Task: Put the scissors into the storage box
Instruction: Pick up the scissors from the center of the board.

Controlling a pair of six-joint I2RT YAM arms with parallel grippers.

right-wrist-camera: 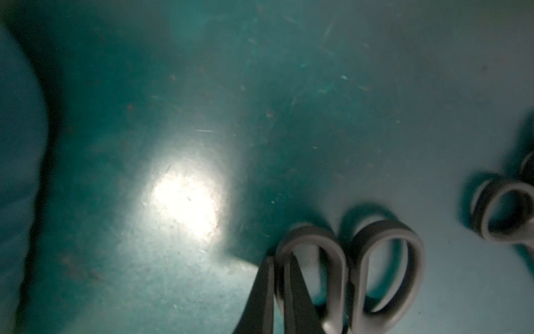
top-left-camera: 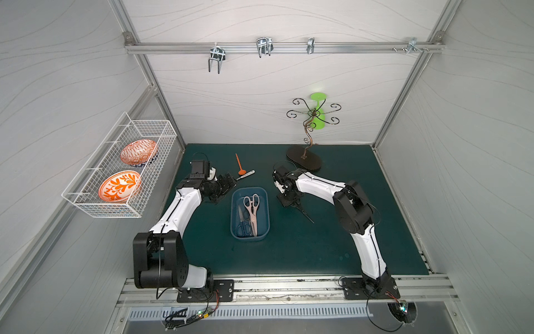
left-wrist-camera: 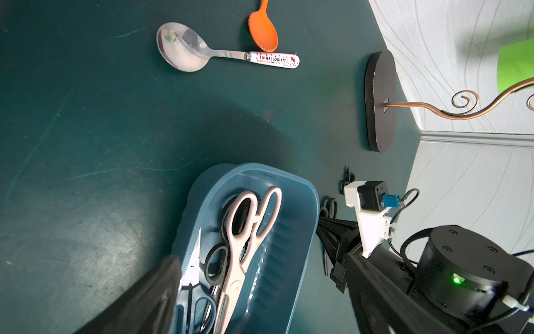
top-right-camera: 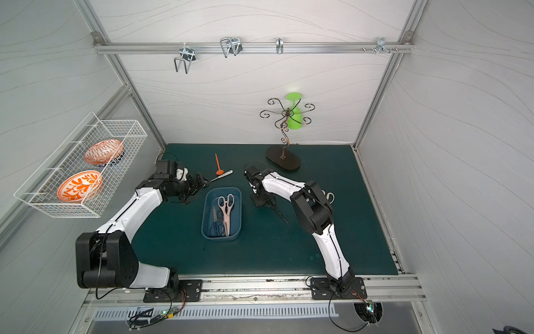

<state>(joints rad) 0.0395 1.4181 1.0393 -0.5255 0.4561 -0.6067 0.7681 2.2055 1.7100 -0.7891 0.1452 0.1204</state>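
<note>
The blue storage box (top-left-camera: 233,214) (top-right-camera: 203,219) (left-wrist-camera: 289,260) sits mid-mat and holds pink scissors (top-left-camera: 252,211) (left-wrist-camera: 245,231), a black pair (top-left-camera: 244,228) (left-wrist-camera: 215,266) and a dark blue pair (left-wrist-camera: 202,306). To the right of the box, my right gripper (top-left-camera: 289,199) (top-right-camera: 264,199) (right-wrist-camera: 281,295) is down on the mat. It is shut on one handle ring of black scissors (right-wrist-camera: 361,274), whose blades (top-left-camera: 306,215) point toward the front. Another pair (right-wrist-camera: 502,211) lies close by. My left gripper (top-left-camera: 224,185) hovers open and empty by the box's far left corner.
A steel spoon (top-left-camera: 247,174) (left-wrist-camera: 185,46) and an orange spoon (top-left-camera: 239,164) lie behind the box. A metal hook stand (top-left-camera: 303,157) with a green glass (top-left-camera: 318,112) is at the back. A white wire basket (top-left-camera: 121,170) with plates hangs on the left wall.
</note>
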